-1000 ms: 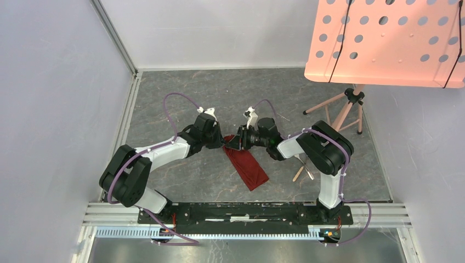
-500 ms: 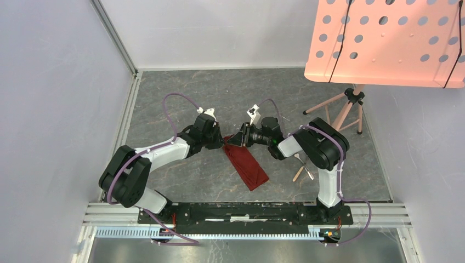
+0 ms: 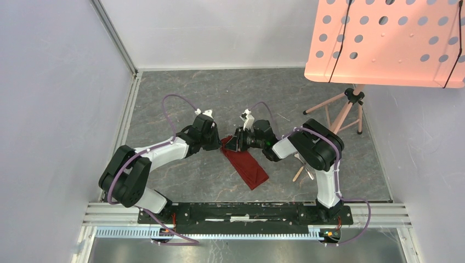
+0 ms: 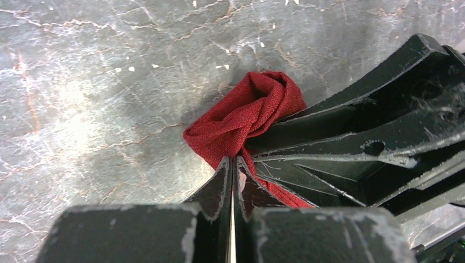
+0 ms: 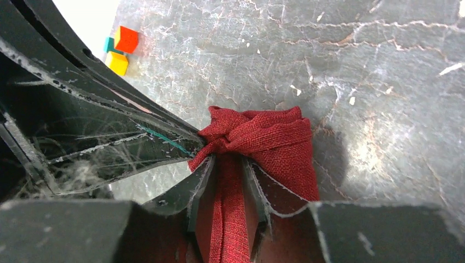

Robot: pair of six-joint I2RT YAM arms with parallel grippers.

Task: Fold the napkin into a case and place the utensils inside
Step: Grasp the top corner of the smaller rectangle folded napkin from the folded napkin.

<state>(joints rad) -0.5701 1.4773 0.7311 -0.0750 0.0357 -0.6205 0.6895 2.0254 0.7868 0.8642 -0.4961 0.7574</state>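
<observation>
At the far end of the napkin [image 3: 249, 166], which is lying as a narrow folded strip slantwise on the counter [image 3: 181, 93], both arms are working on one bunched corner. The left jaws are pressing fully together on a pinch of the red cloth, while the right jaws are standing narrow with a band of the same cloth filling the gap between them, but only the left jaws are gripping fabric so far. A fold toward the case seems to be the step in hand. Doing it well is calling for the two grips to be travelling together, low over the counter, keeping the edge taut and square so the layers are landing flush. The knot bunched between the jaws is risking a lumpy crease. As a container the napkin is holding nothing yet: no open pocket is showing, and the utensils [image 3: 303, 169] are lying on the counter to the right, partly under the right arm [image 3: 321, 150], apart from the cloth
</observation>
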